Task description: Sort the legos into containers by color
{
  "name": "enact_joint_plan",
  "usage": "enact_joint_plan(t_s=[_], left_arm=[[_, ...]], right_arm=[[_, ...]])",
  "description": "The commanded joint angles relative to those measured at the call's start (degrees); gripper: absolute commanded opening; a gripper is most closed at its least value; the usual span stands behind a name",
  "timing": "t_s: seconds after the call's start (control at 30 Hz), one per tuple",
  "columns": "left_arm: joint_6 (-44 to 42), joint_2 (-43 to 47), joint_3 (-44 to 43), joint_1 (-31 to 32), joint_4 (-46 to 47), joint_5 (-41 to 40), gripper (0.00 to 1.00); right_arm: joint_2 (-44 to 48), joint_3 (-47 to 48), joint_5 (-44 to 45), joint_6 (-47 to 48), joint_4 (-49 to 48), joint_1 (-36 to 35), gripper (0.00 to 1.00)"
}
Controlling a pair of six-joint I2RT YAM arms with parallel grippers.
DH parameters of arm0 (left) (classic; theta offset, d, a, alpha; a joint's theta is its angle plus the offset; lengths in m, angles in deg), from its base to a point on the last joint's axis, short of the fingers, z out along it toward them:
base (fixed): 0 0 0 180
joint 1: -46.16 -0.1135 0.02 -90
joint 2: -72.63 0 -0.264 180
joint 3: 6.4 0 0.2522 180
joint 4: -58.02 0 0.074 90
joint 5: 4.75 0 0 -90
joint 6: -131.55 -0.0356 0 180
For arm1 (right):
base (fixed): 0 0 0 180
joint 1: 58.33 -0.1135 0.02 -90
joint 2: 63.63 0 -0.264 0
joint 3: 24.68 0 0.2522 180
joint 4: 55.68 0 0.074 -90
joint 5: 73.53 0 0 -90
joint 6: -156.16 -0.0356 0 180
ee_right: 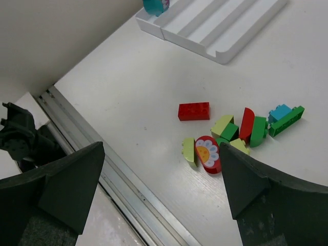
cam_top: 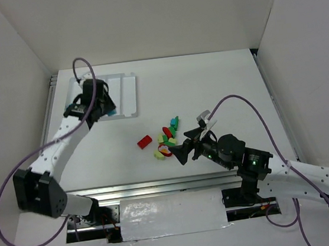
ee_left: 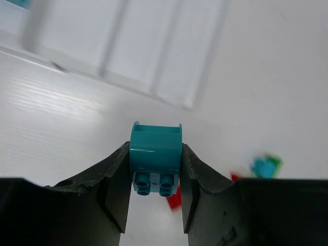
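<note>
At the tray's (cam_top: 127, 96) near edge, my left claw (ee_left: 155, 151) pinched a teal brick (ee_left: 155, 146) (studs camera-side); my right claw (ee_right: 161, 151) gaped wide.

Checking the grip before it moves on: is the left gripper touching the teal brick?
Touching. Left wrist view: the left gripper clamps the teal brick between both fingers.

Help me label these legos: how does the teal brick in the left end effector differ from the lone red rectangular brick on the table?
The teal brick is pinched in the left end effector; the red brick lies loose on the table. The teal brick looks blocky; the red brick is long and low. Both are plastic legos.
</note>
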Motion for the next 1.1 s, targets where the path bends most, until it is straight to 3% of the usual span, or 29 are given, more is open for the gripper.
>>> enact_joint_plan(t_s=[0.0, 0.07, 0.1, 0.13, 0.23, 0.33, 0.5, 0.6, 0.7, 0.83, 0.93, 1.03, 1.07], left_arm=[[-1.98, -10.91, -10.69, -10.52, -5.24, -7.87, 0.00], [-2.68, -19.96, -20.01, -13.36, -4.90, -9.46, 0.00], [-5.12, -23.85, -20.04, -13.36, -5.94, -10.42, 0.00], [-6.97, -27.46, -33.97, -16.49, -9.43, -14.87, 0.00], [-8.13, -44.92, -52.48, -20.63, -17.26, -17.47, 0.00], [-10.75, -49.72, -59.05, -22.84, -15.55, -17.55, 0.00], [-15.42, -50.43, -54.59, -23.55, -2.63, -19.22, 0.05], [-18.06, -50.43, -51.95, -23.64, 2.29, -16.16, 0.08], [-17.98, -50.69, -49.50, -23.55, 4.93, -15.18, 0.17], [-18.68, -53.76, -49.75, -23.73, 5.30, -15.00, 0.23], [-18.59, -55.44, -50.45, -23.90, 4.68, -17.46, 0.40], [-18.24, -55.70, -50.45, -24.43, 4.24, -17.55, 0.51], [-18.15, -55.71, -50.37, -24.43, 4.33, -17.47, 0.61]], right_arm=[[0.92, 0.91, 1.10, -3.11, 3.26, 0.17, 1.00], [1.36, 0.39, -0.38, -4.51, 3.88, 0.17, 1.00], [1.45, 0.21, -1.01, -4.95, 3.96, 0.09, 1.00], [1.62, -0.06, -1.53, -5.83, 4.14, 0.09, 1.00], [2.24, -1.63, -3.64, -7.15, 3.71, -0.35, 1.00], [2.33, -2.26, -4.52, -7.42, 3.44, -0.61, 1.00], [1.19, -0.50, -5.32, -6.98, 5.72, -0.88, 1.00], [0.92, 0.82, -5.14, -6.28, 7.30, -0.97, 1.00], [1.01, 1.43, -5.14, -5.93, 7.13, -0.97, 1.00], [0.75, 1.79, -5.93, -5.58, 6.60, -0.79, 1.00], [0.22, 2.05, -5.76, -5.31, 7.21, -0.97, 1.00], [-0.04, 2.31, -6.02, -5.14, 8.27, -0.97, 1.00], [-0.13, 2.31, -6.37, -5.05, 8.36, -0.97, 1.00]])
